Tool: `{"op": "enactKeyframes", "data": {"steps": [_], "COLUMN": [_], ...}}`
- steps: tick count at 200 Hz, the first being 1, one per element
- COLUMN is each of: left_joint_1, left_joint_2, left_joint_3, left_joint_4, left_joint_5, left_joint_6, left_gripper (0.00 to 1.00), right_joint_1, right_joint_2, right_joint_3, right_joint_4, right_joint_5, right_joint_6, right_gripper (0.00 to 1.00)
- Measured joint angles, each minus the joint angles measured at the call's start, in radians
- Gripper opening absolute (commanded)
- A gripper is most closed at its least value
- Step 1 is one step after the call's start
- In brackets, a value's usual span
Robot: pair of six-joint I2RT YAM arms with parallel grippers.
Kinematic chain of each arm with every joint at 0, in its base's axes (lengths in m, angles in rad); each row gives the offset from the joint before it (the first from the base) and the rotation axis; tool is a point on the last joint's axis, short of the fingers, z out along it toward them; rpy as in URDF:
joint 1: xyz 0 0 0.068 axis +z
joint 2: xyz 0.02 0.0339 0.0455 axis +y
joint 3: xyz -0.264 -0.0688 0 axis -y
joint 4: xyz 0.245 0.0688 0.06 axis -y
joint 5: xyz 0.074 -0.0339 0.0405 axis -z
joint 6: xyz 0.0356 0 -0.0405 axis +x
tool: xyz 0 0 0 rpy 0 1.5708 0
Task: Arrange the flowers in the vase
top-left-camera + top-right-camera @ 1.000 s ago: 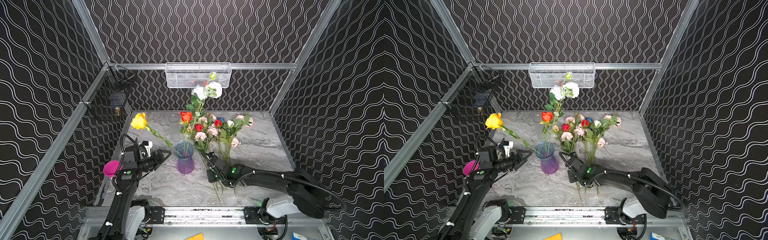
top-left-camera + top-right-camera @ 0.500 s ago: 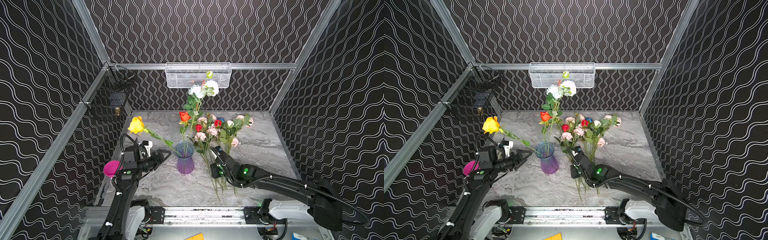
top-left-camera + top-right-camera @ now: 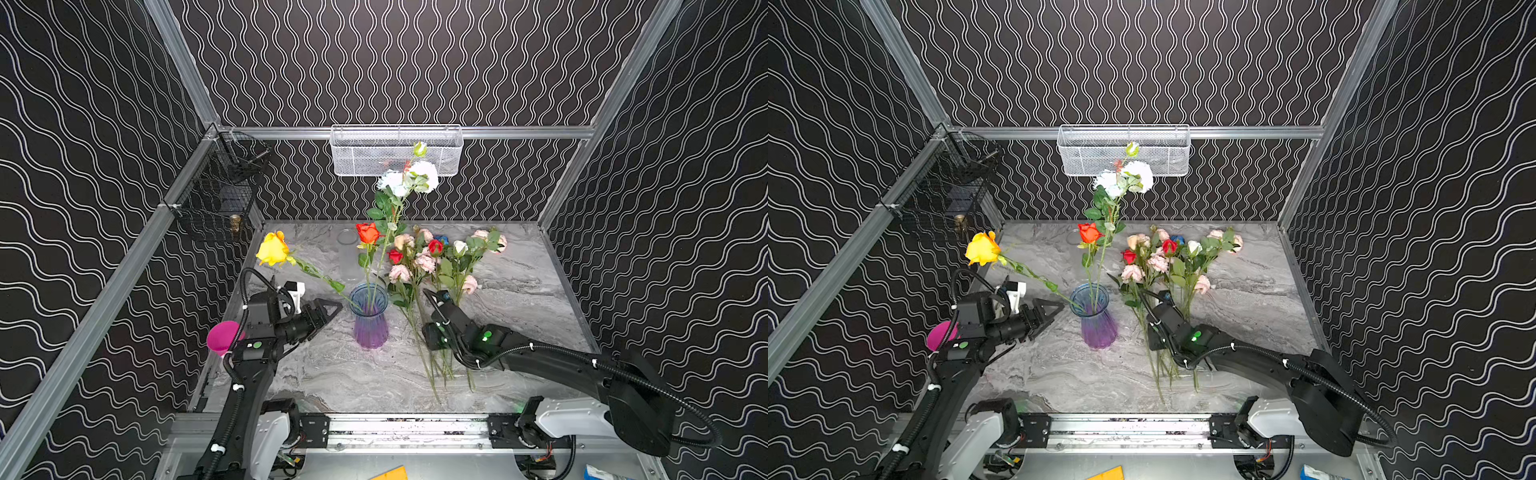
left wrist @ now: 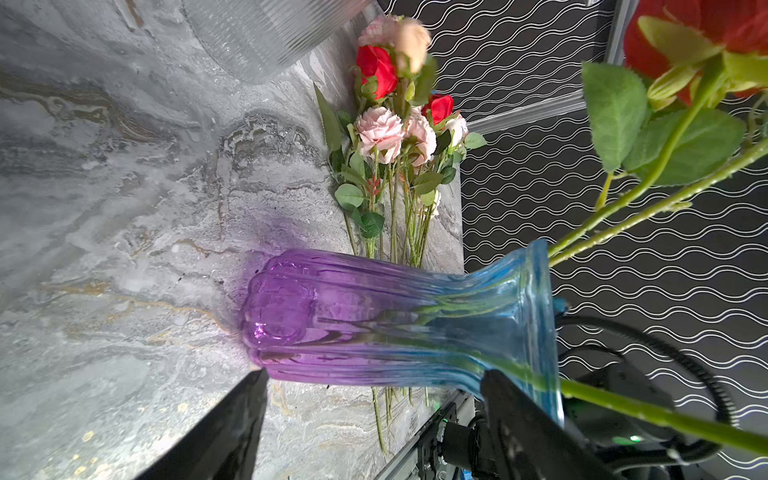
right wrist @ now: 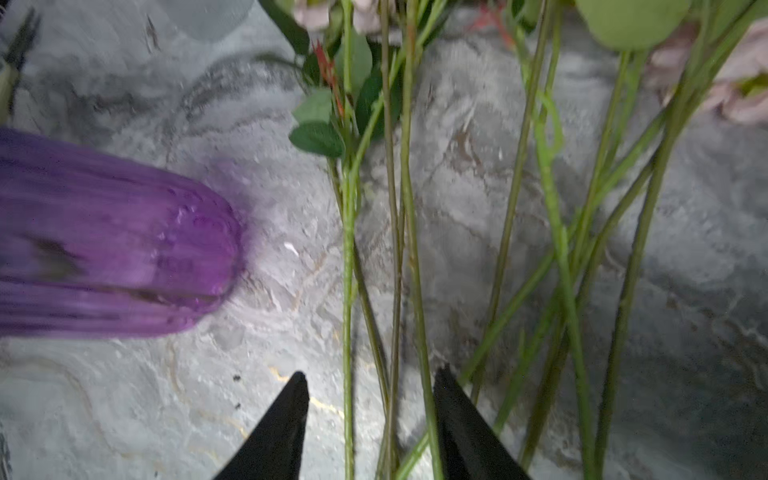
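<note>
Three flowers are in: the yellow rose (image 3: 273,248) leaning toward the left edge, the red-orange rose (image 3: 367,232) and the tall white-headed leafy spray (image 3: 409,178), all with stems down in the purple-to-blue fluted glass vase (image 3: 369,320). The vase stands upright near the middle of the grey marble tabletop (image 3: 519,291).

Most of the job is left. The loose bunch of pink, red, white and blue green-stemmed roses (image 3: 432,266) lies flat just right of the vase, heads toward the far edge, stems toward the near edge.

The clear ribbed glass vase (image 3: 347,253) near the far edge looks empty.

The right gripper (image 5: 372,371) is low over the bunch's stems. Its jaws are apart with several stems running between them, and nothing is pinched yet. This is probably the next pick, and a jaw set this wide risks taking more than one stem.

The left gripper (image 4: 374,374) sits just left of the vase with its jaws spread wide, holding nothing. Whether its fingers touch the glass cannot be told.
</note>
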Motion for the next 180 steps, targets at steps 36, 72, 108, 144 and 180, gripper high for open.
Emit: {"op": "enactKeyframes", "data": {"steps": [36,72,108,144,180], "left_joint_1": [0.0,0.0,0.0,0.0,0.0], "left_joint_2": [-0.007,-0.007,-0.016,-0.01,-0.011], "left_joint_3": [0.002,0.006,0.006,0.006,0.006], "left_joint_4": [-0.006,-0.006,-0.007,-0.009,-0.01], "left_joint_5": [-0.004,-0.004,-0.005,-0.004,-0.004], "left_joint_6": [0.002,0.003,0.003,0.003,0.003], "left_gripper": [0.86,0.86,0.86,0.86,0.86], "right_joint_1": [-0.105,-0.17,-0.194,-0.222,-0.245], "right_joint_2": [0.198,0.402,0.528,0.633,0.689], "right_joint_3": [0.214,0.415,0.529,0.608,0.676], "right_joint_4": [0.065,0.075,0.035,-0.003,-0.048], "right_joint_5": [0.006,-0.042,-0.06,-0.071,-0.074], "right_joint_6": [-0.079,-0.165,-0.242,-0.286,-0.295], "right_gripper": [0.29,0.29,0.29,0.25,0.15]}}
